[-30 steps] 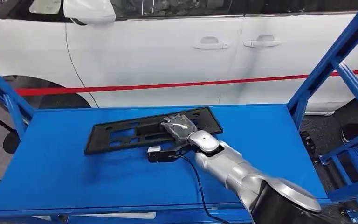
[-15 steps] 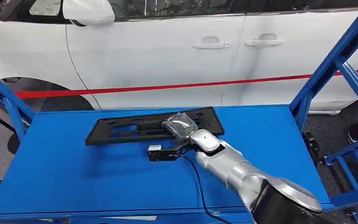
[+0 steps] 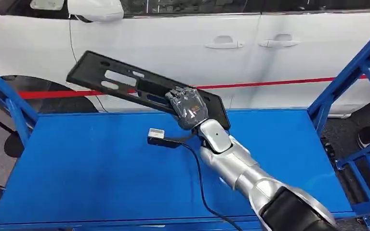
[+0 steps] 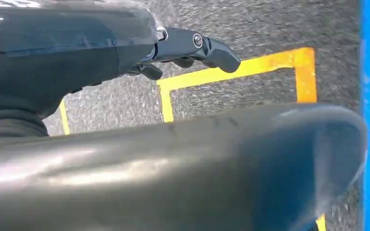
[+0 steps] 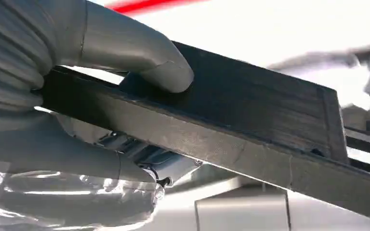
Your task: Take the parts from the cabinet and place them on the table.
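1. The black plastic part (image 3: 125, 84), a long flat panel with slots cut through it, is up in the air above the far side of the blue table (image 3: 91, 168), tilted so its left end rides high against the white car (image 3: 173, 43) behind.
2. The right hand (image 3: 188, 107) has it by the right end: in the right wrist view the thumb (image 5: 139, 57) presses on the underside of the part (image 5: 250, 130) while the fingers (image 5: 77, 159) clamp over the top, a firm grasp.
3. The silver right arm (image 3: 241, 173) reaches in from the near right, a black cable (image 3: 200, 178) trailing along it to a small black box (image 3: 161, 138) beside the wrist.
4. The left hand (image 4: 192, 48) hangs over grey floor with yellow tape lines (image 4: 231, 74); its dark fingers look loosely curled around nothing.
5. A red stripe (image 3: 279, 82) runs along the car's side, and blue frame posts (image 3: 347, 77) rise at the table's left and right.
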